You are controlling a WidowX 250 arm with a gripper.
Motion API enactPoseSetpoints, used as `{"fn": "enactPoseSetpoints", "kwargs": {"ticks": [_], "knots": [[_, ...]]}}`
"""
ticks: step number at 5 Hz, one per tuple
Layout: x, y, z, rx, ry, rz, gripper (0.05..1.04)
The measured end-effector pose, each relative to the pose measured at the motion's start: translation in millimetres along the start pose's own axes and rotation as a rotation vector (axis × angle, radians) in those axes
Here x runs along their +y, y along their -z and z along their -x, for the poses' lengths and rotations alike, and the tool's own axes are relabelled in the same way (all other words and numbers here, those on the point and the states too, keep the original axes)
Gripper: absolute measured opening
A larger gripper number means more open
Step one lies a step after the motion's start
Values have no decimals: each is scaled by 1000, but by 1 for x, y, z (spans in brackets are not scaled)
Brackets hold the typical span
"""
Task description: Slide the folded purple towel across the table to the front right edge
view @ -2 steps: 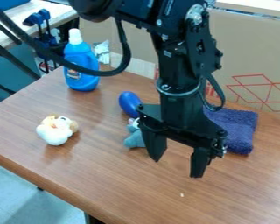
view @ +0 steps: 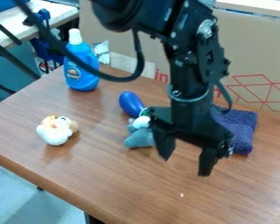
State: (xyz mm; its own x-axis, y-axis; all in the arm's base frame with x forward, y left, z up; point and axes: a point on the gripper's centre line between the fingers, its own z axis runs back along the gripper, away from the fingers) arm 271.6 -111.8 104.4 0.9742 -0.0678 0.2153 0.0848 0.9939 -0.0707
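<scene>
black arm (view: 189, 76): it had slid a little to the right in the view, and its claw (view: 185, 167) went with it, so more of the gray-blue toy (view: 140, 138) showed.
claw: its two fingers hung down, wide apart, with nothing held between them.
gray-blue toy's spot: it lay on the brown table (view: 96, 175), just beside the claw, on the claw's left side in the view, and near the narrow end of the shiny blue thing (view: 130, 104).
gray-blue toy's way: its small pink and white bits were at the far end and its wide gray-blue part was at the near end, so its long way seemed to run from far to near. which way its face pointed was hard to tell.
how many: one gray-blue toy, one shiny blue thing, one fluffy white toy (view: 54, 132), one blue bottle (view: 81, 61) and one dark blue cloth (view: 243, 131).
gray-blue toy's look: soft, small and lumpy, with a round white bit near the top.
bottle: it stood up at the back, with a white cap.
cloth: it lay rough and fuzzy behind the claw, to the right.
</scene>
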Motion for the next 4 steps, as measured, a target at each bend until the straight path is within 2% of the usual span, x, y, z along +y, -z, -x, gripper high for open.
{"fn": "enactPoseSetpoints", "kwargs": {"ticks": [2,3,4], "knots": [[0,13,-70,-37,39,-14,1001],[-3,30,-105,-50,69,23,1001],[-3,38,-134,-70,63,25,1001]]}}
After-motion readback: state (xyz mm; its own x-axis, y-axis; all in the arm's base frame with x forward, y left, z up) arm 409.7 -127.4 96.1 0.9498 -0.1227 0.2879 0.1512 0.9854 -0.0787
